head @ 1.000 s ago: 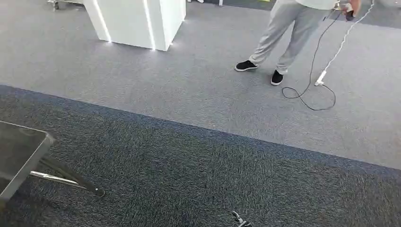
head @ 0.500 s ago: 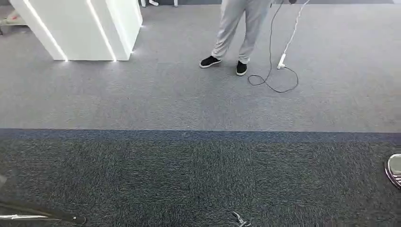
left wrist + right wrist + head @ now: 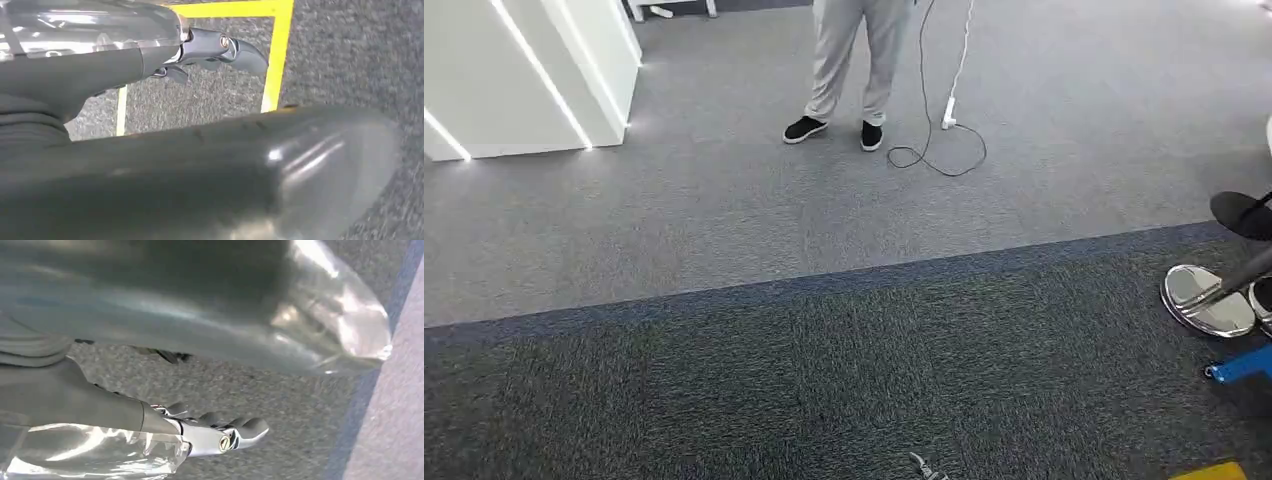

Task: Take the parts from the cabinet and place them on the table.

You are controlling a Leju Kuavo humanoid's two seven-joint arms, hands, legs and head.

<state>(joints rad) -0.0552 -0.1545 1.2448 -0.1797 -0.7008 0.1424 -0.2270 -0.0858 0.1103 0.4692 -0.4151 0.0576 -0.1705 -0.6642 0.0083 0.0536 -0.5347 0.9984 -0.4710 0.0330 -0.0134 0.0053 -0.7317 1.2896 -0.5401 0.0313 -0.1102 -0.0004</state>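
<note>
- Right now we face open carpet (image 3: 844, 300), pale grey farther off and dark grey nearer, with a white, light-striped cabinet ahead to the left but no table in sight, so we cannot say where the table stands.
- Our left hand (image 3: 220, 47) hangs over the carpet near a yellow floor marking (image 3: 277, 50); its dark fingers (image 3: 247, 55) curl loosely, and a clear, shiny thing lies beside the palm, though we cannot tell whether the hand clamps it or merely carries a cover.
- Our right hand (image 3: 220, 437) hangs likewise, fingers (image 3: 252, 427) bent, clear glossy material beside it; whether it holds a part we cannot tell.
- A person (image 3: 849, 60) stands ahead on the pale carpet, with a white cable (image 3: 954, 90) and a looped dark cord (image 3: 934, 160) trailing on the floor just beside their shoes.
- To our right sit a chrome post stand base (image 3: 1204, 300) and a blue piece (image 3: 1239, 365).
- Risks, as we judge them: walking forward could snag the cord or crowd the person; turning right could knock a foot against the post stand base; and if a part is in hand, a loose hold during walking could drop it.
</note>
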